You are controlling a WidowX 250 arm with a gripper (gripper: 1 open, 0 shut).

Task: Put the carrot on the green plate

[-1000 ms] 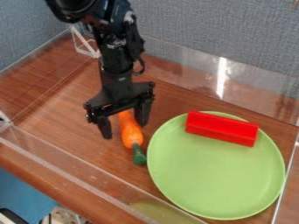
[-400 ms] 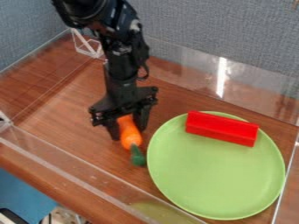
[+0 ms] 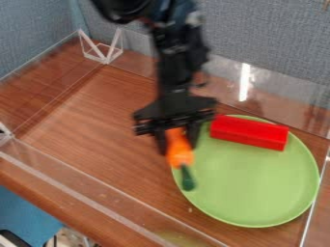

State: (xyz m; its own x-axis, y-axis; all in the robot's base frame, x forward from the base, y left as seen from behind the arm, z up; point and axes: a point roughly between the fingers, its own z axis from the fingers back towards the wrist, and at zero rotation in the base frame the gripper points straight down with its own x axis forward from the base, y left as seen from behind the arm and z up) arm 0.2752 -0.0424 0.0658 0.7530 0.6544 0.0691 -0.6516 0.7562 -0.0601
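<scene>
The small orange carrot [image 3: 179, 151] hangs with its dark green stub pointing down and toward the camera. My gripper [image 3: 178, 137] points straight down and is shut on the carrot's narrower end. The carrot is just over the left rim of the large lime-green plate [image 3: 258, 188], which lies at the right of the wooden table. Whether the stub touches the plate I cannot tell.
A red rectangular block [image 3: 252, 132] lies on the far part of the plate. Clear plastic walls [image 3: 77, 207] ring the wooden table top. A white wire stand [image 3: 100, 43] is at the back left corner.
My gripper closed on the carrot, lifted it off the table and carried it right to the plate's left rim. The red block has moved a little, along with the plate.
</scene>
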